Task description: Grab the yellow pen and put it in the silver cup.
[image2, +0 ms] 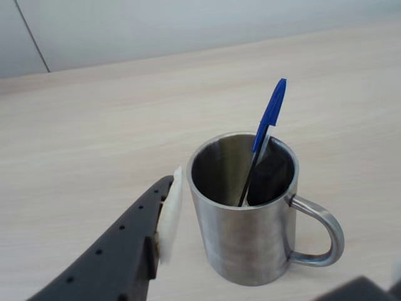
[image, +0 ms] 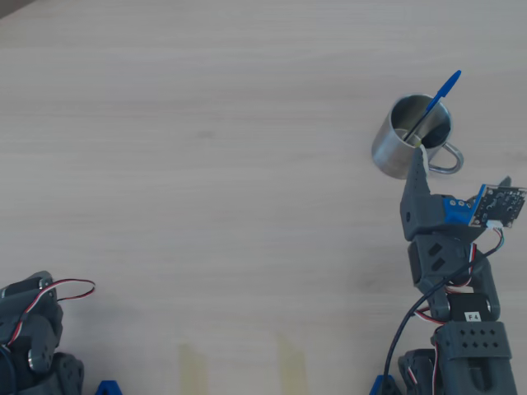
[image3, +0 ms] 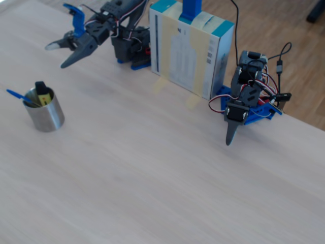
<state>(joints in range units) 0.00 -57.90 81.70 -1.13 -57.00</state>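
Pale wood-grain table (image: 206, 164), silver cup (image3: 45, 116) holding yellow pen (image3: 43, 95), wood floor (image3: 284, 25)

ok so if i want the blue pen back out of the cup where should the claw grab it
Grip the blue pen on its capped upper end, the only part above the rim of the silver cup. It leans against the handle-side rim, so come from above, jaws either side of the cap. The yellow pen stands beside it inside.

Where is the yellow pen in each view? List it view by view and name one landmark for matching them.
Overhead view: only a yellowish sliver shows inside the silver cup, upper right.
Wrist view: only the yellow pen's dark cap shows inside the cup, right of centre.
Fixed view: it stands in the cup at far left, black cap up.
Shared landmark: the blue pen leaning in the cup.
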